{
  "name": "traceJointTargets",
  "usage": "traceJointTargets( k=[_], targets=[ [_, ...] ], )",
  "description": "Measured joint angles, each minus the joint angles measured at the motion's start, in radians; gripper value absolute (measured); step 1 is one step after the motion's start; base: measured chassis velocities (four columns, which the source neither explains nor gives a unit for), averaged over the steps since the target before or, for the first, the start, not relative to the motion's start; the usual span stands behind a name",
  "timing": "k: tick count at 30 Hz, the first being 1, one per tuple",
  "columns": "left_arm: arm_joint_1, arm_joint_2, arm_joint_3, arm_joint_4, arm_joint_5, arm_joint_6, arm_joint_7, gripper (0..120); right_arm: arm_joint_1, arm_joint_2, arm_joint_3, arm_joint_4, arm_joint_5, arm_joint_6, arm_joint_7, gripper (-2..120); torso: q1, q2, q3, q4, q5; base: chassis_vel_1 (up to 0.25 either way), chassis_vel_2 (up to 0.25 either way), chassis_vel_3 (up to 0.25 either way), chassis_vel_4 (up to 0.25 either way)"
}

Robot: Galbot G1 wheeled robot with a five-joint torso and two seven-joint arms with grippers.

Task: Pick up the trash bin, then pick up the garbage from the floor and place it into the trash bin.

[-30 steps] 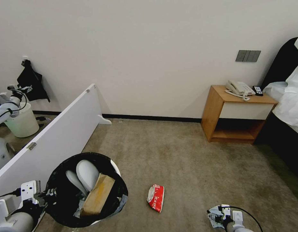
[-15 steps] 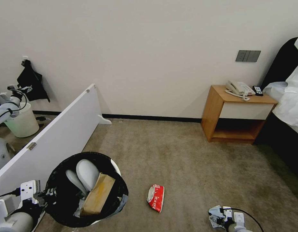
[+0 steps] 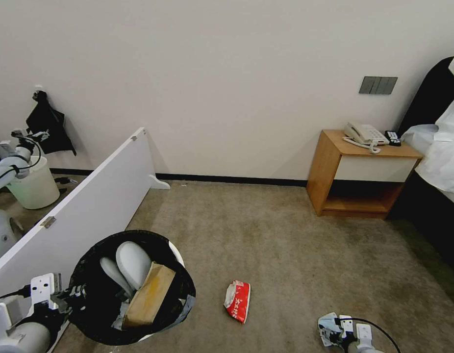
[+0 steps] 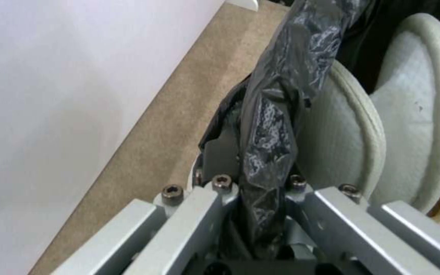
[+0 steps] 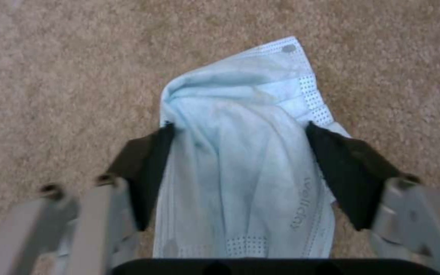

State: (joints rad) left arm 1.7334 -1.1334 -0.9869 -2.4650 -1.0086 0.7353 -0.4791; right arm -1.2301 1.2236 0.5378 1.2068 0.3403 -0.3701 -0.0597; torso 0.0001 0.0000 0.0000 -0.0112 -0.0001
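Clearly visible at lower left of the head view: bin (image 3: 175, 255), round, white, lined with a crinkly black bag (image 4: 276, 114) folded over the rim, raised beside a white panel (image 3: 89, 206). Probably light but awkward; bag slick and thin, so best gripped where liner and stiff rim can be pinched together. Left gripper (image 4: 258, 191) clamped on exactly that spot, black film bunched between its jaws. Inside the bin: two pale slippers (image 3: 134, 264), soft and ribbed, plus a brown paper bag (image 3: 148, 294), flat and creased. On beige carpet (image 3: 286, 235) just right of the bin: red snack packet (image 3: 238, 300), glossy, likely light and slippery, easiest taken across its narrow middle. Near the lower right edge: pale-blue mask (image 5: 240, 152), crumpled, pleated, dotted along its border, lying on the carpet. Very light and limp by the look of it; best pinched through the bunched centre, low against the pile. Right gripper (image 5: 238, 168) spread wide, black pads (image 5: 347, 172) on either side of the mask, not closed on it.
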Motion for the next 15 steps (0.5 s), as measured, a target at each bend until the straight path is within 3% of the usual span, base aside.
traceJointTargets(
  k=[9, 11, 15],
  targets=[
    [0.000, 0.002, -0.003, 0.002, -0.003, 0.000, 0.000, 3, 0.000, -0.001, -0.002, 0.001, 0.000, -0.002, -0.001, 37, 0.000, 0.000, 0.000, 0.0000, 0.0000, 0.000, 0.000, 0.000, 0.000],
    [0.000, 0.003, -0.003, 0.003, -0.003, 0.000, 0.000, 3, -0.001, -0.003, -0.002, 0.001, 0.000, -0.003, -0.001, 24, 0.000, 0.000, 0.000, 0.0000, 0.0000, 0.000, 0.000, 0.000, 0.000],
    [-0.001, 0.004, -0.003, 0.005, -0.004, 0.000, 0.000, 3, -0.004, -0.006, -0.002, 0.003, 0.000, -0.004, -0.002, 16, 0.000, 0.000, 0.000, 0.0000, 0.0000, 0.000, 0.000, 0.000, 0.000]
  ],
)
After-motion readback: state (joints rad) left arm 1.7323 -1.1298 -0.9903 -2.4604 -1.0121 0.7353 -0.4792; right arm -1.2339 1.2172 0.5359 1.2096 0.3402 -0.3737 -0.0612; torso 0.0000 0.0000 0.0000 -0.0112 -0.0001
